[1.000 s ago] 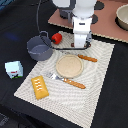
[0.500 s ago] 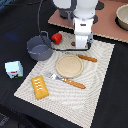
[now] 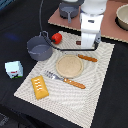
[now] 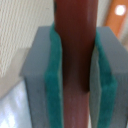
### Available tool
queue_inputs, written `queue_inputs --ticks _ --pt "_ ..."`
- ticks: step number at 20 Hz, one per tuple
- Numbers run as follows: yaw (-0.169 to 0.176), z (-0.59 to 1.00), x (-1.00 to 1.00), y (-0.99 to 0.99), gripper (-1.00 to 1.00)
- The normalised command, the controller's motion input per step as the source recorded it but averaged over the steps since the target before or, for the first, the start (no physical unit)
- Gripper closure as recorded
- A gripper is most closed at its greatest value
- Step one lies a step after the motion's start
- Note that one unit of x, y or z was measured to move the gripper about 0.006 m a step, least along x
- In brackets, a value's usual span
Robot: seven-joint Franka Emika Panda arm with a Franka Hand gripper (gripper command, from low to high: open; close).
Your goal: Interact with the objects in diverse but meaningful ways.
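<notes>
My gripper is shut on the brown sausage, which lies level between the teal pads. In the exterior view the gripper hangs over the far edge of the woven mat, just beyond the round tan plate; the sausage is barely visible there. The grey handled pot and the red tomato sit toward the exterior view's left of the gripper. The yellow ridged bread piece lies on the mat's near left corner. The white-and-teal milk carton stands off the mat at the left.
An orange-handled fork lies in front of the plate and a knife beside it. At the back, a brown board carries another grey pot and a bowl.
</notes>
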Motion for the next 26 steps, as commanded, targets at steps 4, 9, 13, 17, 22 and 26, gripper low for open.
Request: queue_inputs --ticks 4,9,13,17,22,26 --pt "-0.006 0.96 -0.41 -0.55 1.00" --pt "-0.001 0.47 -0.57 -0.57 1.00" --pt "0.000 0.19 -0.63 -0.57 1.00" --pt "-0.017 0.01 -0.71 -0.52 1.00" --pt "-0.056 -0.22 -0.80 -0.48 1.00" --pt "-0.054 -0.27 -0.80 -0.49 1.00"
